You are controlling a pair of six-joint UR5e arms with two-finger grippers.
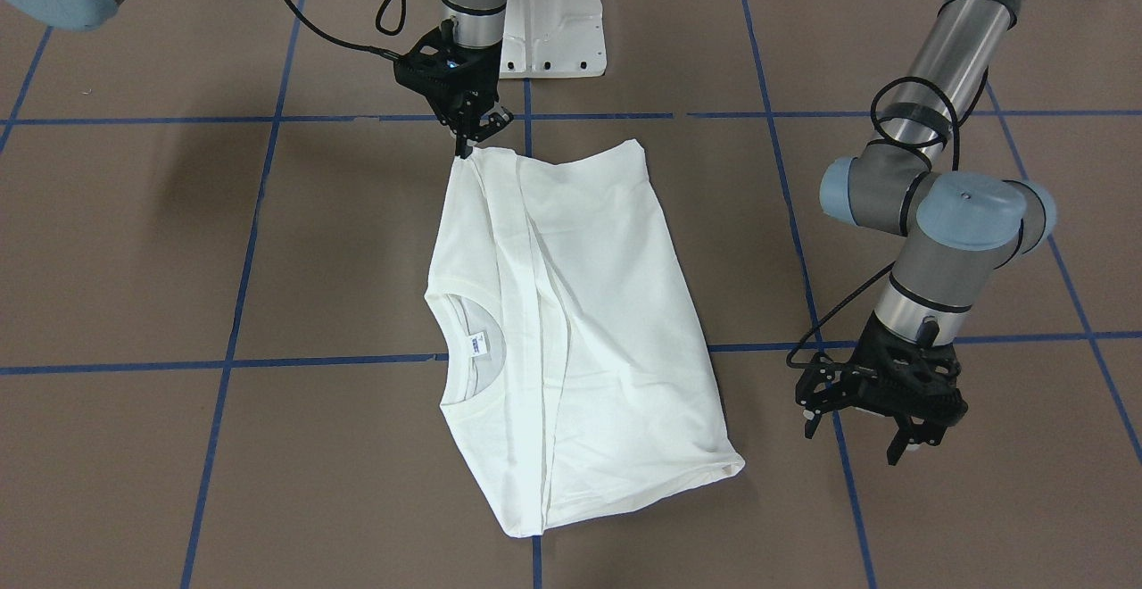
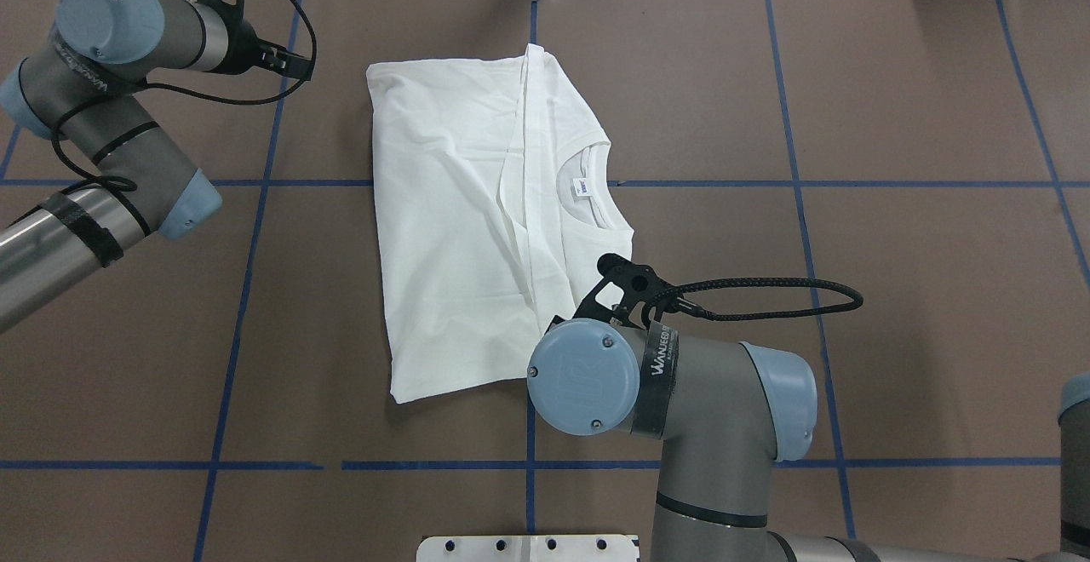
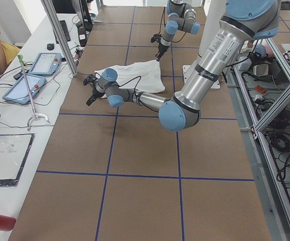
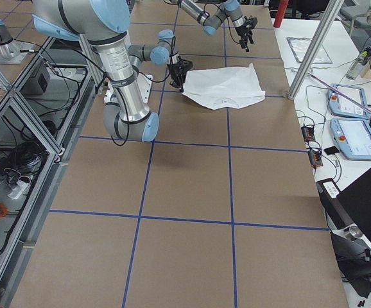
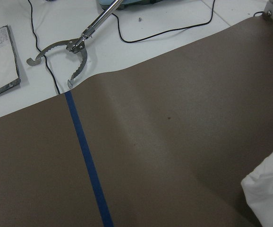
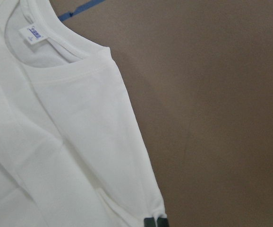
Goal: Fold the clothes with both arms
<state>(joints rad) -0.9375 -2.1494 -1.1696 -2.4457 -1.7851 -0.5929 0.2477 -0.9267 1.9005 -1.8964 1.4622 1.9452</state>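
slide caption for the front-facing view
Black right gripper pinches a corner of the folded white long-sleeved T-shirt; black left gripper hovers open beside it.

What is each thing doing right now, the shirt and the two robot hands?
White fabric T-shirt: lying flat on the brown table, sides folded in, neck label showing.
Right black gripper: jaws shut on a corner of the shirt.
Left black gripper: jaws open, empty, above bare table beside the shirt.
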